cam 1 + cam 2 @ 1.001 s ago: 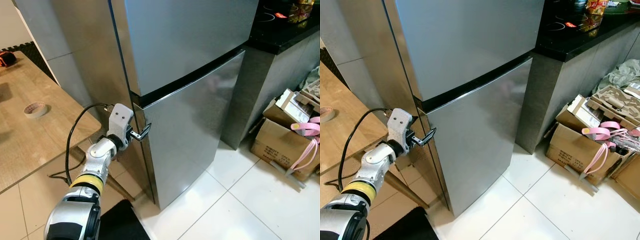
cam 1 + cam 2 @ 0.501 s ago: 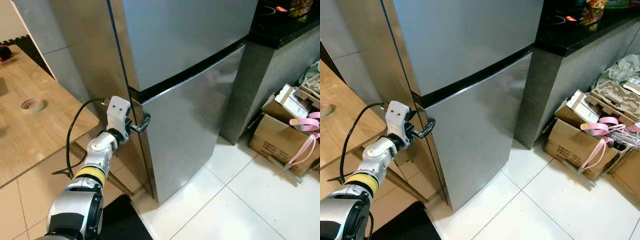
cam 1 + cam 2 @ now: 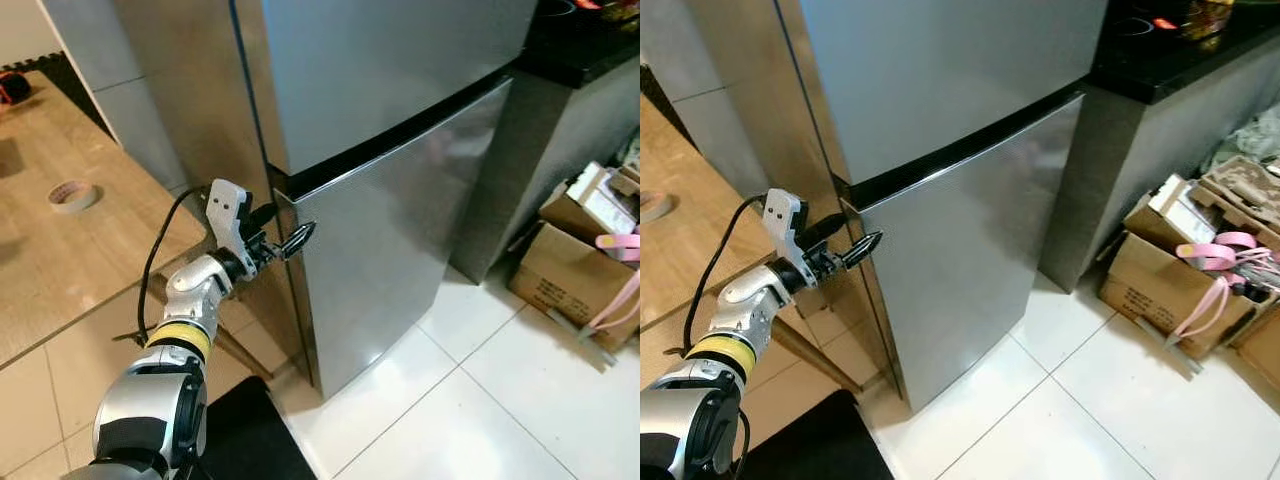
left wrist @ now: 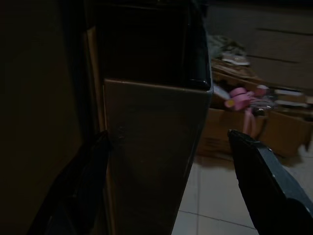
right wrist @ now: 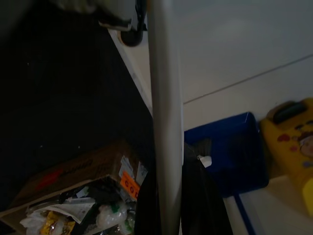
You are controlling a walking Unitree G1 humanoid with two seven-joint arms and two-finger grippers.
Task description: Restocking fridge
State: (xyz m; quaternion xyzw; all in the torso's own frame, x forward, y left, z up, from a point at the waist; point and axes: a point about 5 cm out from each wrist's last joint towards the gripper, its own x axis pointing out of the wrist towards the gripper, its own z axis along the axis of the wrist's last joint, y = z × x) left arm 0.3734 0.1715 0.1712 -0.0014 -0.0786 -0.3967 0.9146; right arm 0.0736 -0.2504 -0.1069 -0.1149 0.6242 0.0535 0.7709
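We stand before the fridge (image 3: 380, 120), a 2-door steel unit with both doors closed. Our left gripper (image 3: 283, 236) is raised to the left edge of the lower door (image 3: 400, 250), just below the black seam between the 2 doors. Its 2 fingers are spread apart: 1 finger (image 4: 266, 171) lies in front of the door face, the other (image 4: 83, 176) sits at the door's side edge, so the door's corner stands between them. We cannot tell whether either finger touches the steel.

A wooden table (image 3: 60, 250) stands to the left of the fridge, with a tape roll (image 3: 73, 194) on it. Cardboard boxes (image 3: 1170, 280) rest on the white tile floor (image 3: 470, 400) to the right, beside a dark counter (image 3: 1170, 50).

For our right gripper, we cannot tell the finger state; its wrist view shows a grey pole (image 5: 165, 122), a blue bin (image 5: 234, 152) and a box of clutter (image 5: 83, 191).
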